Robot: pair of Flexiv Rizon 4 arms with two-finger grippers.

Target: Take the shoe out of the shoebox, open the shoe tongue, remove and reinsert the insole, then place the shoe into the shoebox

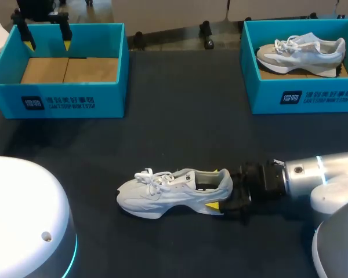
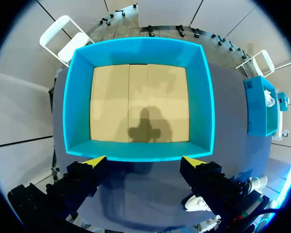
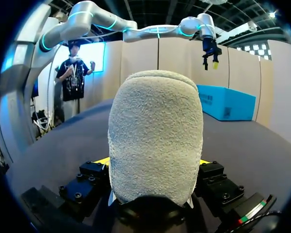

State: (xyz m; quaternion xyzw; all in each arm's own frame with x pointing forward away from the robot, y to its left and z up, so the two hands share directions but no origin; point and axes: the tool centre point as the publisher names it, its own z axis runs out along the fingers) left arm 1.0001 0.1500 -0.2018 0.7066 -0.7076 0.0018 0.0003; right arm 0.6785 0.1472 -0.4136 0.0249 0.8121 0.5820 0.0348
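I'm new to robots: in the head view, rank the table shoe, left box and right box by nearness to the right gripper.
1. Table shoe, heel in the right gripper.
2. Right box, far right.
3. Left box, far left.

The right fingers (image 1: 213, 205) clasp the white shoe (image 1: 162, 194) at its heel.

A robotics lab; a robot arm (image 1: 322, 171) over a dark work table (image 1: 185, 133) bearing a teal shoebox (image 1: 64, 101).
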